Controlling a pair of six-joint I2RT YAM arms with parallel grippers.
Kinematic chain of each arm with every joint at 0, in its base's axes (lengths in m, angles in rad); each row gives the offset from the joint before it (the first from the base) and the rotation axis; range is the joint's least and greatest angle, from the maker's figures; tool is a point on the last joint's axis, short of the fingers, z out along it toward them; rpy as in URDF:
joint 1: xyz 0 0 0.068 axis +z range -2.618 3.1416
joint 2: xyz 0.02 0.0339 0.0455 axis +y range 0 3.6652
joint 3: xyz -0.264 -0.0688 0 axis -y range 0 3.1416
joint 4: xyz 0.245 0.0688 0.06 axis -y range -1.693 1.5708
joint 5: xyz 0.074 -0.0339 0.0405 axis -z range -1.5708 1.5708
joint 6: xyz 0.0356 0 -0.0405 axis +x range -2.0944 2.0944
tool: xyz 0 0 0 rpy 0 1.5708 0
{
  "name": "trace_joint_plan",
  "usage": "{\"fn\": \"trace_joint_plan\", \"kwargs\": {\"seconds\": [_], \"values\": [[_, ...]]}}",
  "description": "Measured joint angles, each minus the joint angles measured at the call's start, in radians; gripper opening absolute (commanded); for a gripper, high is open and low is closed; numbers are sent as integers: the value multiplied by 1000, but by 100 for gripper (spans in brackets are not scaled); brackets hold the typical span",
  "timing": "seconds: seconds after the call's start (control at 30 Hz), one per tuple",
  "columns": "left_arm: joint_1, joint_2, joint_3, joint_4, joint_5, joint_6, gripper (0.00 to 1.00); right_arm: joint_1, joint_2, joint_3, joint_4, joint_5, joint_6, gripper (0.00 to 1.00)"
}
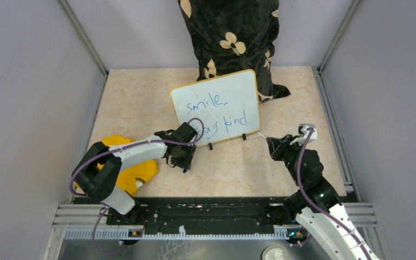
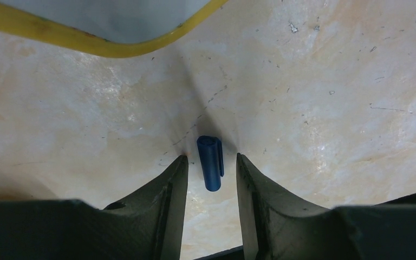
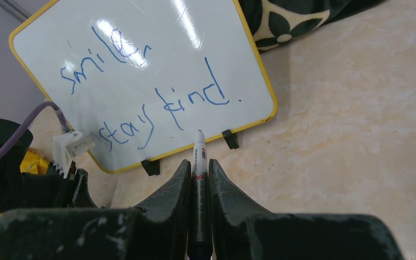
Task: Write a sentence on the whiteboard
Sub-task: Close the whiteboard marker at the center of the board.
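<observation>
Whiteboard (image 1: 216, 105) stands propped at the far middle of the surface (image 1: 141, 103), tilted back against a black floral cloth (image 1: 230, 32), resting on two small black feet (image 3: 229, 139); the sentence (image 1: 205, 102) reads "smile, stay kind." in blue over two lines, so I judge the writing done and the capping of the pen left; a yellow cloth (image 1: 138, 173) lies near my left arm's base, well apart from the board.

My right gripper (image 3: 199, 162) sits just off the board's lower right corner, fingers clamped on a marker (image 3: 199, 149) whose bare tip points toward the board without touching it; my left gripper (image 2: 211, 160) hangs low over the surface in front of the board's lower left corner, fingers apart.

What the coming move turns on is the blue marker cap (image 2: 210, 168); it lies flat on the surface directly between the left fingers, one on each side, neither touching it as far as I can see; its long axis runs with the fingers' length, so they would close across its narrow width; the left arm is plainly the nearer, the right being well apart from the cap.

Around the cap the surface is bare beige, scuffed and flecked; the board's yellow rim is nearby beyond the fingertips, so I see room enough to close and lift, provided I do not push forward.
</observation>
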Motion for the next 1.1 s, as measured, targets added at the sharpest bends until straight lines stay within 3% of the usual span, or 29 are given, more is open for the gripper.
{"fn": "trace_joint_plan", "kwargs": {"seconds": [0.77,1.1], "values": [[-76,47,38,-28,-124,-1,32,0,0,0,0,0,0,0],[-92,57,48,-34,-143,-2,20,0,0,0,0,0,0,0]]}}
